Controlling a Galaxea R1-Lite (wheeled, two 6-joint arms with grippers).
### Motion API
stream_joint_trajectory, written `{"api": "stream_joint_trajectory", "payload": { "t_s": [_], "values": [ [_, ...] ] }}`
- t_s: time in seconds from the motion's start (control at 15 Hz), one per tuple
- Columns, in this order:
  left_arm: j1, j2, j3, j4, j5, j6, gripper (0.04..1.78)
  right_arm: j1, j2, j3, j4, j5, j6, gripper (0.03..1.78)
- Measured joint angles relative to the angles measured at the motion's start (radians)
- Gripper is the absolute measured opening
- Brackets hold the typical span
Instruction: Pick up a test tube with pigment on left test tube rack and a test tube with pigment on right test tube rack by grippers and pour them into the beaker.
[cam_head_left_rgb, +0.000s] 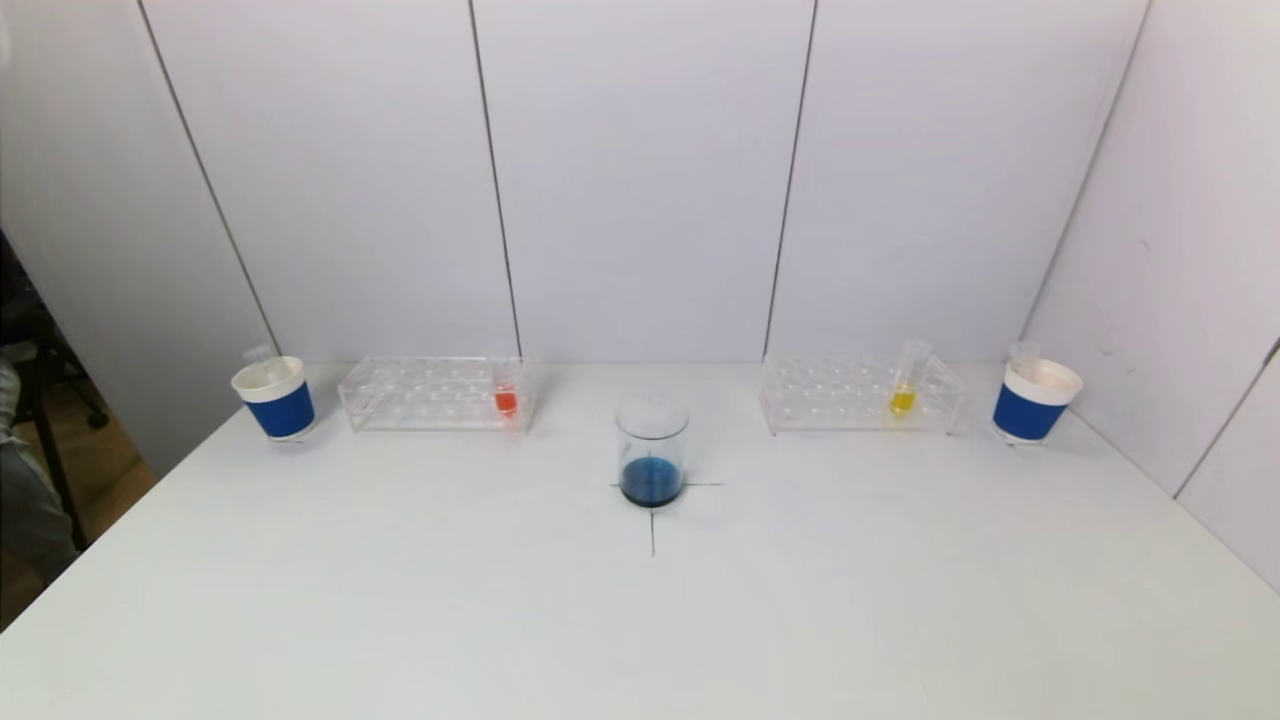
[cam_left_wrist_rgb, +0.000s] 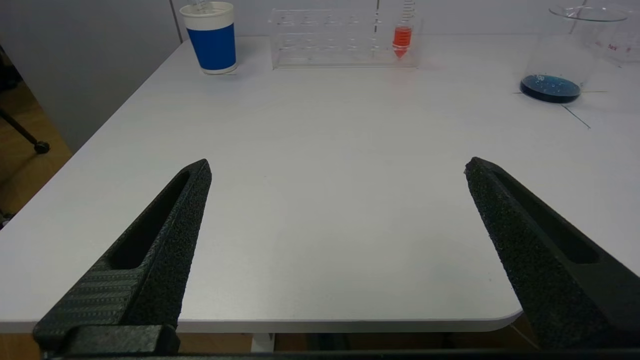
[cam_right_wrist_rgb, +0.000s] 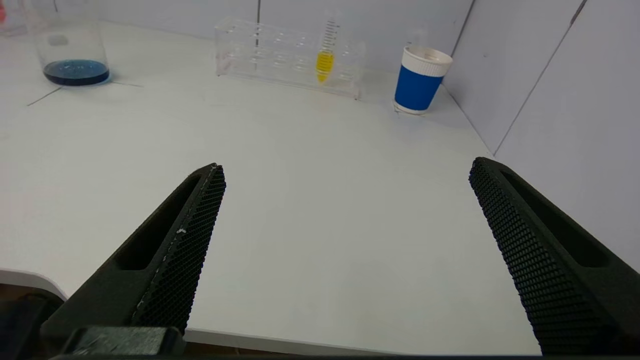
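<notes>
White table (cam_head_left_rgb: 400, 600) w/ everything lined up along the far edge near the wall panels. Left rack (cam_head_left_rgb: 435, 393) clear acrylic, holding one test tube w/ orange-red pigment (cam_head_left_rgb: 506, 397) at its end nearest the middle, standing upright. Right rack (cam_head_left_rgb: 860, 394) same deal, but w/ a yellow-pigment tube (cam_head_left_rgb: 904, 385) toward its outer end, leaning a bit. Beaker (cam_head_left_rgb: 651, 452) btwn the two racks and a little nearer the robot, sitting on a drawn cross mark (cam_head_left_rgb: 652, 520), shallow layer of dark blue liquid in the bottom. Blue-and-white paper cup (cam_head_left_rgb: 274, 397) just outside the left rack, another one (cam_head_left_rgb: 1035, 400) just outside the right rack, each w/ something clear poking out the top, can't tell what exactly. Neither arm visible from the head cam. Left gripper (cam_left_wrist_rgb: 337, 167) hanging over the near table edge, fingers spread wide, nothing btwn them, pointed roughly at the left rack and well apart from it. Right gripper (cam_right_wrist_rgb: 347, 167) same story on its side: wide open, empty, over the near edge, facing the yellow tube from well back. Both tubes sitting in their racks, untouched.
</notes>
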Motion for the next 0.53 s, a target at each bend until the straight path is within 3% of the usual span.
{"api": "stream_joint_trajectory", "payload": {
  "t_s": [0.2,0.4,0.53],
  "values": [
    [0.0,0.0,0.0,0.0,0.0,0.0,1.77,0.0,-0.003,0.0,0.007,-0.011,0.086,1.77],
    [0.0,0.0,0.0,0.0,0.0,0.0,1.77,0.0,-0.003,0.0,0.005,-0.057,0.198,1.77],
    [0.0,0.0,0.0,0.0,0.0,0.0,1.77,0.0,-0.003,0.0,0.004,-0.059,0.205,1.77]
  ]
}}
